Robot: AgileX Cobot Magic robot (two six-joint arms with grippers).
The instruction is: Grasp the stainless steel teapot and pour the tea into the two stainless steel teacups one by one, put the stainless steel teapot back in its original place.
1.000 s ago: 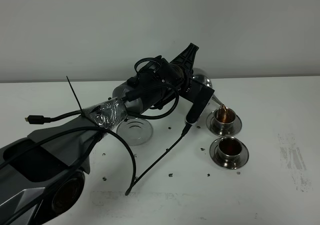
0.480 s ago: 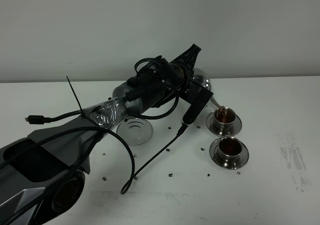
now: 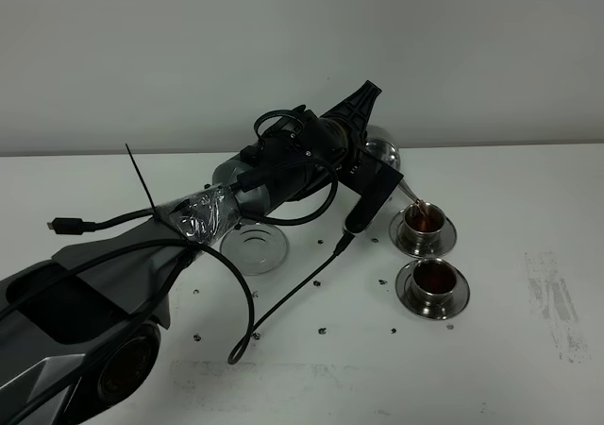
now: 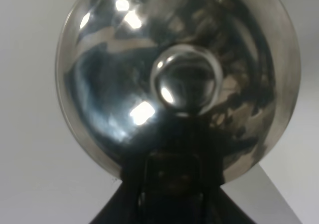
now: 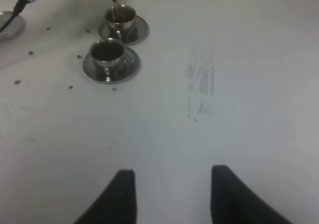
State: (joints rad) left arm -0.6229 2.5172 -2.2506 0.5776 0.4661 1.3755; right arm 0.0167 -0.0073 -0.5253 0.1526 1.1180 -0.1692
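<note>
While my left gripper (image 4: 172,181) clamps the teapot (image 4: 174,74), I should hold its spout (image 3: 409,195) over the upper centre-right cup (image 3: 424,219), tilting gently.

Soft, even light from above fills the scene, and the white table (image 3: 528,198) reads bright, with only faint shadows beneath the near teacup (image 3: 433,280). The left wrist view is very close and blurred, and white glare spots sit on the stainless steel teapot (image 4: 114,84). The right wrist view is slightly soft and grainy.
</note>
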